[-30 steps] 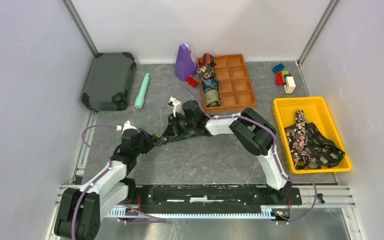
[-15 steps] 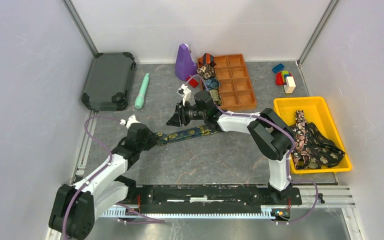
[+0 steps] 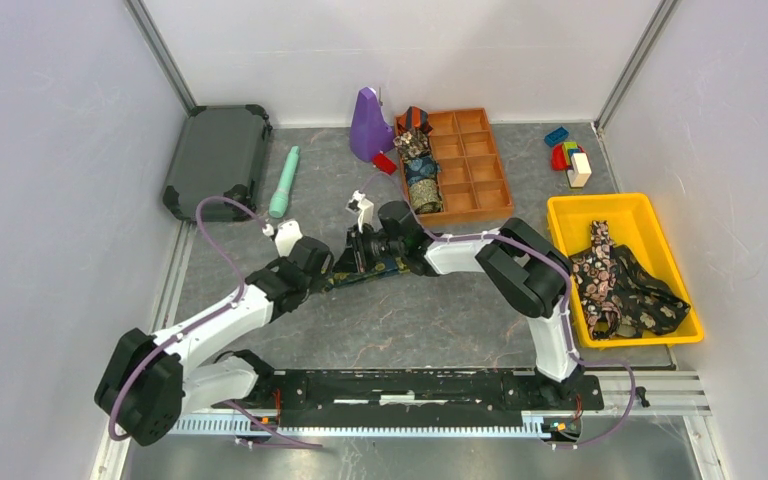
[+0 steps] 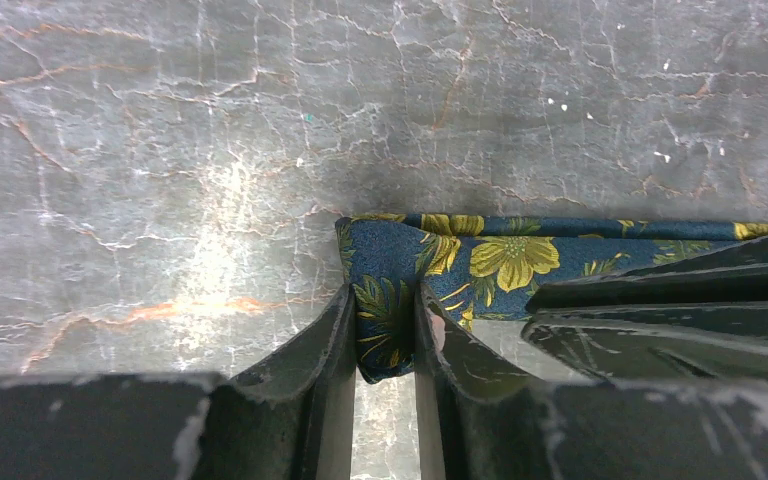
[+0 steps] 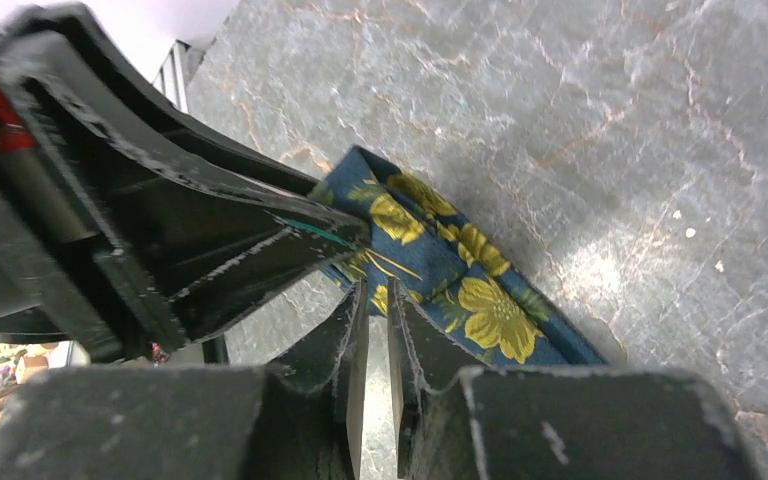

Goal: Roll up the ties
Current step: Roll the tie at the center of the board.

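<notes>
Navy-gold tie [image 4: 490, 258] lies on the counter [image 3: 410, 320], centre-left, between both arms. Left jaws are clamped on its folded end. Right jaws are nearly closed at its edge; a catch on the fabric cannot be confirmed. Risk: opposing pulls could undo the fold. The tie's remaining length is hidden beneath the right wrist.

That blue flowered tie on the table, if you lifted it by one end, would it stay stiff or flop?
Probably flop: the blue flowered tie is thin cloth, already folded over where the left gripper pinches it. It looks light for its length, and lying flat on the table it seems unlikely to roll away.
</notes>
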Robot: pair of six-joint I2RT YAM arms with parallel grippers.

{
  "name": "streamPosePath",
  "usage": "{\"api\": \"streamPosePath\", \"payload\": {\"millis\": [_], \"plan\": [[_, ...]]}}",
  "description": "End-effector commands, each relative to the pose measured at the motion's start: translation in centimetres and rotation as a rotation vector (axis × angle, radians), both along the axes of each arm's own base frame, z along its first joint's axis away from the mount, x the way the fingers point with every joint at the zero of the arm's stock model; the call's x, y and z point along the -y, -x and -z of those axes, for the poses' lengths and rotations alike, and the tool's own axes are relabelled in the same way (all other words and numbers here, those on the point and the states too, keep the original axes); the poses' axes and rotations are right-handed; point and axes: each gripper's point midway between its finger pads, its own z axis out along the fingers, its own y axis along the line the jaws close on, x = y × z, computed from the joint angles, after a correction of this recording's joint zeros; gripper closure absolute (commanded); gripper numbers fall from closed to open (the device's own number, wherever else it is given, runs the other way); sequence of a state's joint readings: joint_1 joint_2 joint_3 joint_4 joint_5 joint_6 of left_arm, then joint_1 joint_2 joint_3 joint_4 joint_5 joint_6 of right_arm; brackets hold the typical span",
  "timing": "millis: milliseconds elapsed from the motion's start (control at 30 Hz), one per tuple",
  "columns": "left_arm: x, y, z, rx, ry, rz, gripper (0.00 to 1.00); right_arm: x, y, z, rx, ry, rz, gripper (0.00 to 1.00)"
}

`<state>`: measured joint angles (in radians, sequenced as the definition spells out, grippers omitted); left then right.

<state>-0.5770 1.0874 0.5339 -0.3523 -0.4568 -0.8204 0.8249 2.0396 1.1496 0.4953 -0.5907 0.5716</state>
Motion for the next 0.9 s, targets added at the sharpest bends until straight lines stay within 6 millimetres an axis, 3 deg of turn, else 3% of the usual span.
{"api": "streamPosePath", "payload": {"millis": [0, 500, 733, 867], "plan": [[-1.5, -0.6, -1.5, 0.02, -0.162, -0.027, 0.81, -0.9, 0.2, 1.0, 0.008, 0.013, -0.009, 0.83], [-0.7, -0.7, -2.3, -0.014, -0.327, 0.025, 0.82, -4.1, 1.4, 2.4, -0.007, -0.019, -0.089, 0.85], [0.0, -0.9, -2.4, -0.039, -0.436, 0.045, 0.83, -4.0, 1.4, 2.6, -0.001, -0.015, -0.095, 0.84], [0.5, -1.0, -2.1, -0.056, -0.492, 0.06, 0.83, -2.6, 1.0, 1.9, 0.014, -0.013, -0.078, 0.84]]}}
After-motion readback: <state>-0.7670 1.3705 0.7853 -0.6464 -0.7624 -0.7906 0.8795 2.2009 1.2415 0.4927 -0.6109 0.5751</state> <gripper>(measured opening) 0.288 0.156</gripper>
